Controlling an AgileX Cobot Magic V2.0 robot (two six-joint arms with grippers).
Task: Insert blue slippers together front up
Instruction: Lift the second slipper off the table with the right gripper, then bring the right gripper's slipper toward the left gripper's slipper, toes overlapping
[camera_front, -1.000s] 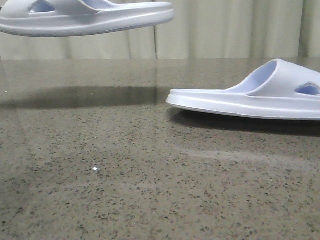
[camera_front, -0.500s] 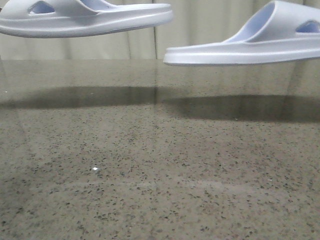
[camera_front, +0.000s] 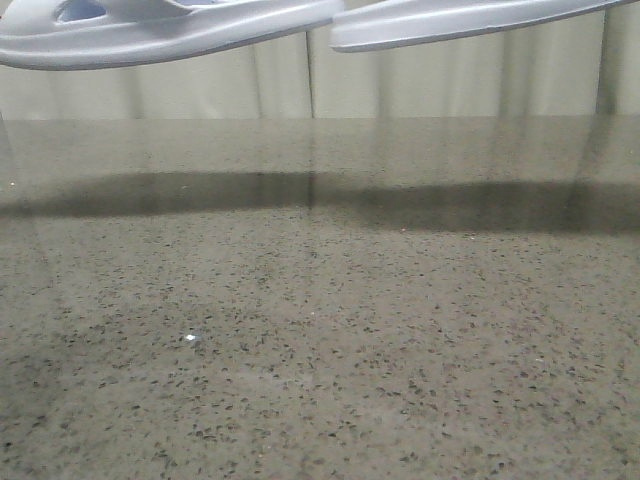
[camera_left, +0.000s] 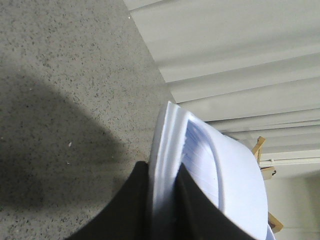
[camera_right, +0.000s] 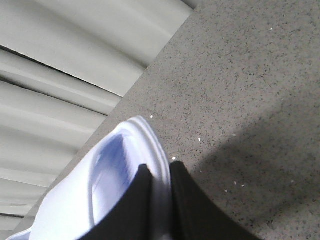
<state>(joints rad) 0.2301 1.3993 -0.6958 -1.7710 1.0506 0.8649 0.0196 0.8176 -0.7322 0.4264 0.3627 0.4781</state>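
Both pale blue slippers hang in the air above the table. In the front view the left slipper (camera_front: 150, 35) crosses the top left and the right slipper (camera_front: 460, 20) the top right, their heels almost meeting near the top middle. My left gripper (camera_left: 164, 192) is shut on the sole edge of the left slipper (camera_left: 220, 170); its ribbed footbed shows. My right gripper (camera_right: 160, 192) is shut on the sole edge of the right slipper (camera_right: 100, 195). Neither gripper shows in the front view.
The speckled grey-brown table (camera_front: 320, 330) lies under both slippers, with two dark shadows along its far part. Pale pleated curtains (camera_front: 420, 85) hang behind the far edge. A wooden piece (camera_left: 260, 147) shows beyond the table in the left wrist view.
The right slipper has risen from the table top to the upper edge of the view, sole now tilted. The left slipper has stayed high and tilted slightly, heel up.
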